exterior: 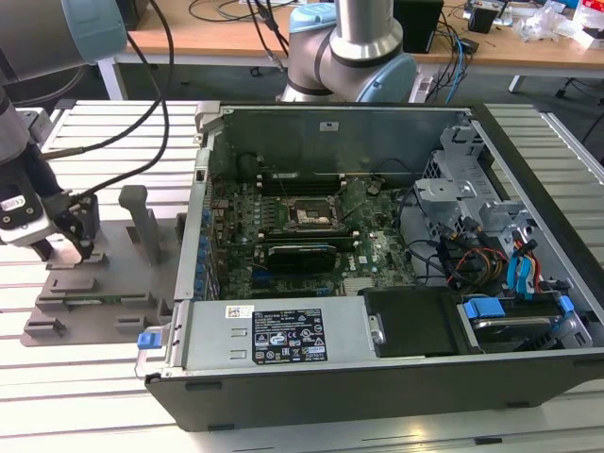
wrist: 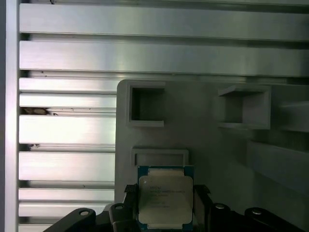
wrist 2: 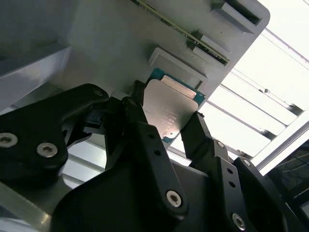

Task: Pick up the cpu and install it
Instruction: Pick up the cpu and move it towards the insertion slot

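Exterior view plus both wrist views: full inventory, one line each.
cpu: 1, silver top, blue-green rim, between the jaws at the tray
tray: 1, grey, on the table, exterior view's left
computer case: 1, black, open, middle of the table
circuit board: 1, green, inside the case
table: 1, silver slats, under the tray and case
desk: 1, wood, behind the table
arms: 2, grey and light blue, one over the tray, one behind the case
jaws: 1 pair, black, closed on opposite cpu edges

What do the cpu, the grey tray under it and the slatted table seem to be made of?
cpu: silver metal lid with a dull sheen, on a blue-green board rim.
tray: probably matte grey plastic; no glare, moulded pockets.
table: bare aluminium-like slats with bright, streaked reflections.
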`<state>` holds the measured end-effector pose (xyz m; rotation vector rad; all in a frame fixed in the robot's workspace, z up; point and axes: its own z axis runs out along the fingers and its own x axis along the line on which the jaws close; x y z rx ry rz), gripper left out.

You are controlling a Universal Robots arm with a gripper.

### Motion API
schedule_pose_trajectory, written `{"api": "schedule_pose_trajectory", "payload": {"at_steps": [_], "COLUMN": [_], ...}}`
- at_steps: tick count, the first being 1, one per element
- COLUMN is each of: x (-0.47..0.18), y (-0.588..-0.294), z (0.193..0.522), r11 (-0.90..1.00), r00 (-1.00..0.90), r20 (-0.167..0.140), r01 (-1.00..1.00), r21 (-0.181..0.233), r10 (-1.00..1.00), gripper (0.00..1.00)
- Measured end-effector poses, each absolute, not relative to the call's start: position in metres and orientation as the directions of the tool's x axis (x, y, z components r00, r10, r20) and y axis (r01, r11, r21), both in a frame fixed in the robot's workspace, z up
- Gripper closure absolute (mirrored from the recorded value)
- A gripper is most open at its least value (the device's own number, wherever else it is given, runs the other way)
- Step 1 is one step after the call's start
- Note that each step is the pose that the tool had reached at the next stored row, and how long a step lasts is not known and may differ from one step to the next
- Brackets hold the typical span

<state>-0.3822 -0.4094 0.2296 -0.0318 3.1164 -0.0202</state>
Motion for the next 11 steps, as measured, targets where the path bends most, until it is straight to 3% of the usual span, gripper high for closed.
{"api": "schedule_pose_trajectory", "payload": {"at_steps": [11], "x": [-0.382], "y": [-0.409], "z": [0.242], "r11": [1.000], "r00": [-0.999], "r20": [-0.025], "r01": [-0.020], "r21": [-0.013], "r10": [-0.021], "gripper": [0.45]}}
